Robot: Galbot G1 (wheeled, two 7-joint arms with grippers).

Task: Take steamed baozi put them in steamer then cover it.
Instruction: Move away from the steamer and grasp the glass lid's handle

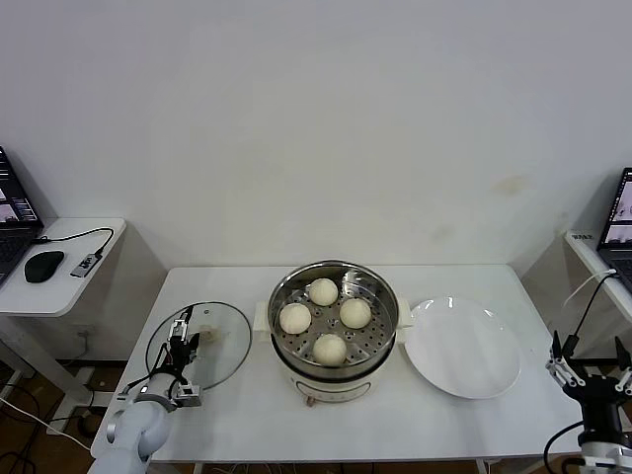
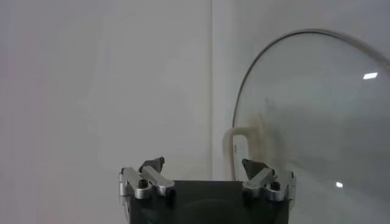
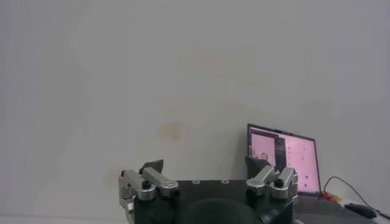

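On a white table (image 1: pixel 247 405) before a plain wall, the steamer (image 1: pixel 334 326) stands at centre with all four baozi inside its perforated steel basket: one toward the wall (image 1: pixel 323 291), one on the robot's left (image 1: pixel 295 318), one on its right (image 1: pixel 355 313) and one nearest the robot (image 1: pixel 330 349), set close together in a loose diamond. The basket is uncovered. Its cover (image 1: pixel 200 345), a clear glass lid with a metal rim and a cream handle (image 2: pixel 244 152), lies flat on the table just to the left of the steamer, apart from it. The left gripper (image 1: pixel 184 341) hovers over the near-left part of the lid, its fingers spread and holding nothing; in the left wrist view the open gripper (image 2: pixel 204 167) sits close to the handle, one fingertip (image 2: pixel 254 167) just beside it, though contact cannot be made out. A white plate (image 1: pixel 464 348) lies bare to the right of the steamer, just beside its side handle. The right gripper (image 1: pixel 591 373) is parked off the table's right edge, well apart from the plate, fingers apart and gripping nothing; its wrist view shows the open gripper (image 3: pixel 205 165) facing the wall and a lit laptop (image 3: pixel 283 159) on a side desk.
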